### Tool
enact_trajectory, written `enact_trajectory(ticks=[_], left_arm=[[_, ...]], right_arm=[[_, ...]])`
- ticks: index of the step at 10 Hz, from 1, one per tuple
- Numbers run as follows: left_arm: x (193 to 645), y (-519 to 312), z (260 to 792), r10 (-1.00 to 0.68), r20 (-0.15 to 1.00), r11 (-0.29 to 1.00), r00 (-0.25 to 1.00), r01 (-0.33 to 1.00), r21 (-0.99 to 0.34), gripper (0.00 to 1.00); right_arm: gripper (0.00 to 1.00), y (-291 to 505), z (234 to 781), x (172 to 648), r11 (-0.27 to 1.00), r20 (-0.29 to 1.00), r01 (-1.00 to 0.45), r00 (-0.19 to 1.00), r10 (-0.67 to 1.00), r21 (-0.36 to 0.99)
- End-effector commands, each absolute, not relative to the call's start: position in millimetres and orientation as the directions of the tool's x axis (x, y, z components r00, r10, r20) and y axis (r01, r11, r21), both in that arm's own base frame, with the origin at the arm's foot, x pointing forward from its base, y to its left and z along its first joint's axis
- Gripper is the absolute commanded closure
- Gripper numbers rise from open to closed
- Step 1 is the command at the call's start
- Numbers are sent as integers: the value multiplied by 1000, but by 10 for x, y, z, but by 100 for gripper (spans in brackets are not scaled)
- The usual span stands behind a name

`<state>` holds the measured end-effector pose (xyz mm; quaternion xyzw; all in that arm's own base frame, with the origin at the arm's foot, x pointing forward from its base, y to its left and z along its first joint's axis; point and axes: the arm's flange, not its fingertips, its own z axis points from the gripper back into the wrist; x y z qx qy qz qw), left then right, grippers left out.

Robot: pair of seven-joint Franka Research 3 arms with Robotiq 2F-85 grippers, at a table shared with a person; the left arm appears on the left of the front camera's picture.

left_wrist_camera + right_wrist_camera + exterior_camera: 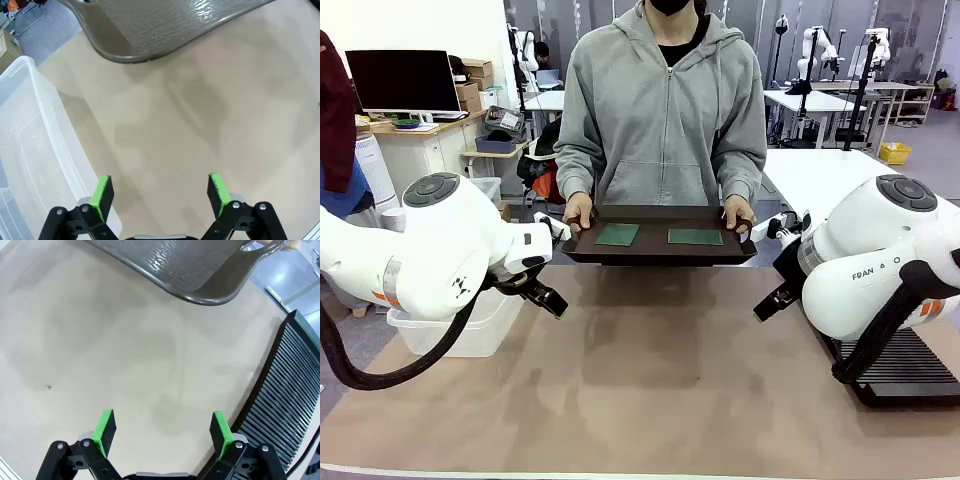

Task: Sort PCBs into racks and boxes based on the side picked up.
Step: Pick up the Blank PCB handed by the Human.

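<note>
Both white arms hang bent at the sides of the front view, wrists tilted down toward the middle of the desk (660, 380). The left tool (160, 181) has its green-padded fingers spread wide and grips nothing, poised over bare desk just beside the clear tub (30, 150) at the lower left of its wrist frame. The right tool (163, 422) is equally wide apart and empty, with the black slotted rack (287, 390) along the right edge of its frame. At top centre of the front view a person's hands (578, 212) hold a dark tray (660, 254) by its ends (its underside shows at the top of both wrist frames). The two green circuit boards (617, 234) lie flat in it, side by side and apart.
</note>
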<state>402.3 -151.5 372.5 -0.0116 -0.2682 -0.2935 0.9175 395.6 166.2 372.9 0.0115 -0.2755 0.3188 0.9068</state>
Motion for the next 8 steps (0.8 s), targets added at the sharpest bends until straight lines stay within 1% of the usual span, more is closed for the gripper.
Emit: enact_trajectory(ticks=[1,8], left_arm=[[4023,-1515,3724,-532,499,827,684,545,136,0],[4023,-1515,3724,-532,499,827,684,545,136,0]], right_arm=[[0,1662,3729,3956,796,507,-585,645,572,-155],[0,1662,3729,3956,796,507,-585,645,572,-155]])
